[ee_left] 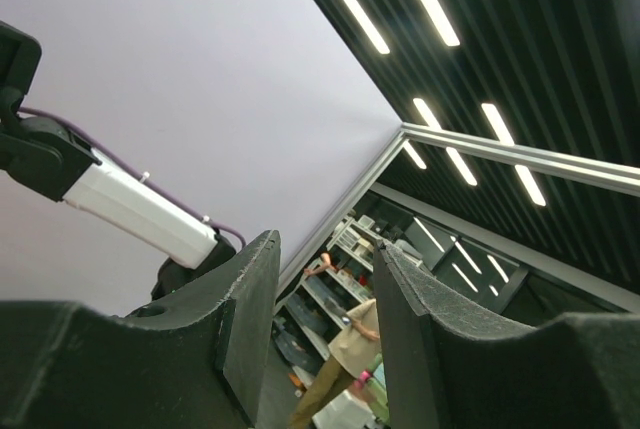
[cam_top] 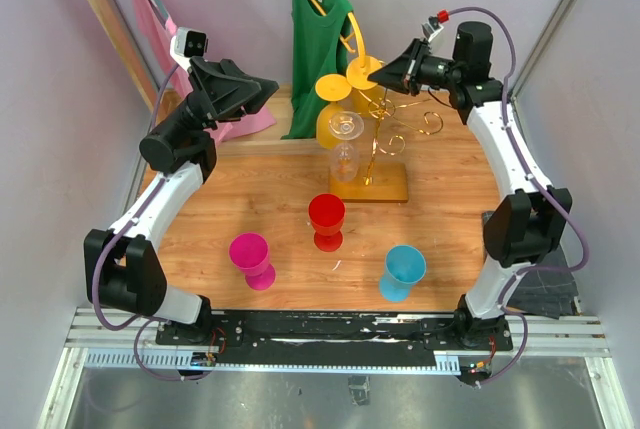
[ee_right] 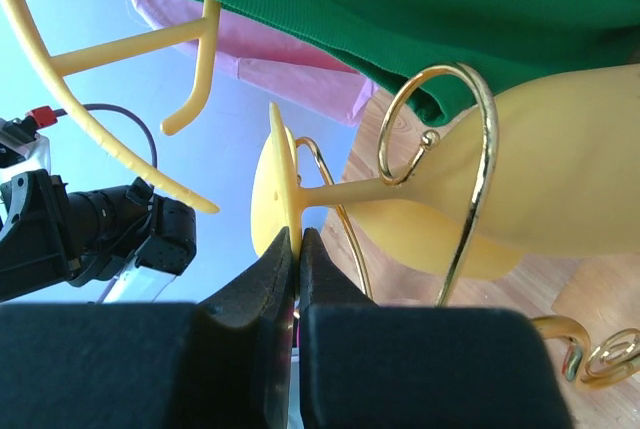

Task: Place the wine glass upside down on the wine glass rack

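Note:
The gold wine glass rack (cam_top: pixel 378 154) stands at the back middle of the table, with curled wire arms (ee_right: pixel 470 139). My right gripper (cam_top: pixel 378 72) is shut on the round foot of a yellow wine glass (cam_top: pixel 338 109), which hangs upside down, bowl lowest, among the rack's arms. In the right wrist view the fingertips (ee_right: pixel 282 254) pinch the foot's rim; the stem and bowl (ee_right: pixel 540 174) lie beside a gold wire loop. A clear wine glass (cam_top: pixel 345 139) hangs inverted on the rack. My left gripper (cam_top: pixel 268 89) is open and empty, raised at the back left (ee_left: pixel 325 279).
Red (cam_top: pixel 326 219), pink (cam_top: pixel 251 257) and blue (cam_top: pixel 402 271) wine glasses stand upright on the wooden table (cam_top: pixel 250 199). A wooden clothes frame at the back holds a green shirt (cam_top: pixel 318 34) on a yellow hanger (ee_right: pixel 110 99) and a pink garment (cam_top: pixel 150 4).

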`<action>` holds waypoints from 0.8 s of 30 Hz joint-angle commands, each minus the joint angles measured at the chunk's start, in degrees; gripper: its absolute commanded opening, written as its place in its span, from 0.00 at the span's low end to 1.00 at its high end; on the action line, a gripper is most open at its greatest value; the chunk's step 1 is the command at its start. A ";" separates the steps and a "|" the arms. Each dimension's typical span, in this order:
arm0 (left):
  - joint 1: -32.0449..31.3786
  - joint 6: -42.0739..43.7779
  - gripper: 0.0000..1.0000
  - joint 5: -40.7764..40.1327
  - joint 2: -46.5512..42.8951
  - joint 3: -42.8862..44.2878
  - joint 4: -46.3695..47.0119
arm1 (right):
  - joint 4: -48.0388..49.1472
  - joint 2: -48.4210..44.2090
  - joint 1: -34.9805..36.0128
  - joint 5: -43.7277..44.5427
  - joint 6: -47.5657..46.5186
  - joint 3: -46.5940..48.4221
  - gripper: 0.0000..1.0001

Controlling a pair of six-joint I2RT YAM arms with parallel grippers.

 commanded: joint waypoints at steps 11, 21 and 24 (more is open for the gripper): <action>0.41 0.16 0.47 0.04 -0.52 -0.40 11.70 | 3.27 -2.44 -4.27 0.59 1.03 -0.75 0.01; 0.41 0.26 0.47 0.37 -0.53 -0.31 11.39 | 3.25 1.52 -5.15 0.69 2.04 4.44 0.01; 0.41 0.30 0.47 0.42 -0.44 -0.17 11.34 | 3.28 2.88 -5.32 0.69 2.33 5.81 0.01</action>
